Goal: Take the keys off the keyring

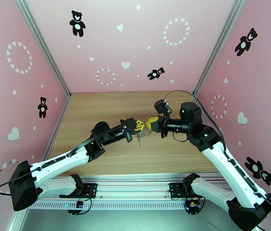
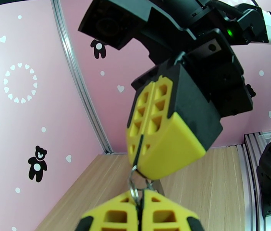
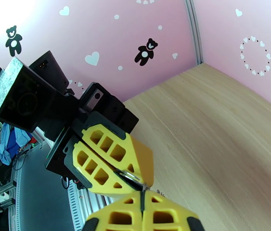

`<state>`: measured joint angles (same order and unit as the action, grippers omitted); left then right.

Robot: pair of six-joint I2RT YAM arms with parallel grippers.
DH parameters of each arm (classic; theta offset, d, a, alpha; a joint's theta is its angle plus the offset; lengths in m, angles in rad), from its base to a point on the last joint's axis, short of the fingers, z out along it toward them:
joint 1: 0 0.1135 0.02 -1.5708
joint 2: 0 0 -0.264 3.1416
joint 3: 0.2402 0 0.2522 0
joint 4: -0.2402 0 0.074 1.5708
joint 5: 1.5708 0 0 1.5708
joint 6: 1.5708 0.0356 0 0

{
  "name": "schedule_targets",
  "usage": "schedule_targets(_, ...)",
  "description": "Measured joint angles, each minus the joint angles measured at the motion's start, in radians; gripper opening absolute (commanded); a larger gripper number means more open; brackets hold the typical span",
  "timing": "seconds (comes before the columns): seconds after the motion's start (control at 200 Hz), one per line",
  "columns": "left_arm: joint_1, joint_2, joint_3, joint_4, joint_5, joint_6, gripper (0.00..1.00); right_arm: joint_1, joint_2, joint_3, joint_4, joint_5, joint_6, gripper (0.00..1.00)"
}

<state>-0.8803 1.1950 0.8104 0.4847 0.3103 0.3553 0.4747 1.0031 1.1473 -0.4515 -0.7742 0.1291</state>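
Note:
Both grippers meet tip to tip above the middle of the wooden table (image 1: 108,108). My left gripper (image 1: 139,125) and my right gripper (image 1: 149,123) are each shut on the thin silvery keyring (image 2: 132,186). A small loop of the keyring (image 3: 128,175) shows between the yellow fingers. In the left wrist view my left gripper (image 2: 141,195) pinches the ring from below and the right gripper (image 2: 137,168) from above. In the right wrist view my right gripper (image 3: 142,195) faces the left gripper (image 3: 134,182). Small dark keys (image 1: 138,141) dangle below the pinch; they are hidden in the wrist views.
Pink walls with bear and heart stickers enclose the table on three sides. A metal rail (image 1: 135,189) with the arm bases runs along the near edge. Bare wood lies around and beneath the joined grippers.

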Motion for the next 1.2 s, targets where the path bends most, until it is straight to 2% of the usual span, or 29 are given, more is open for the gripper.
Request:
schedule_targets(0.586,-0.002,0.005,0.016,-0.039,0.005,0.009,0.0,0.032,-0.018,-0.007,0.006,0.005,-0.112,0.0)
schedule_targets(0.831,-0.002,0.01,0.066,-0.135,0.004,0.01,0.0,0.041,-0.011,0.005,-0.005,0.026,-0.151,0.0)
schedule_targets(0.931,-0.002,0.011,0.09,-0.179,-0.013,0.007,0.23,0.042,0.005,0.033,-0.024,0.047,-0.163,0.0)
schedule_targets(1.151,0.019,-0.013,0.09,-0.251,-0.027,0.016,0.44,0.033,0.058,0.082,-0.078,0.022,-0.149,0.0)
schedule_targets(1.201,0.021,-0.026,0.087,-0.269,-0.017,0.025,0.45,0.031,0.071,0.095,-0.083,0.01,-0.139,0.0)
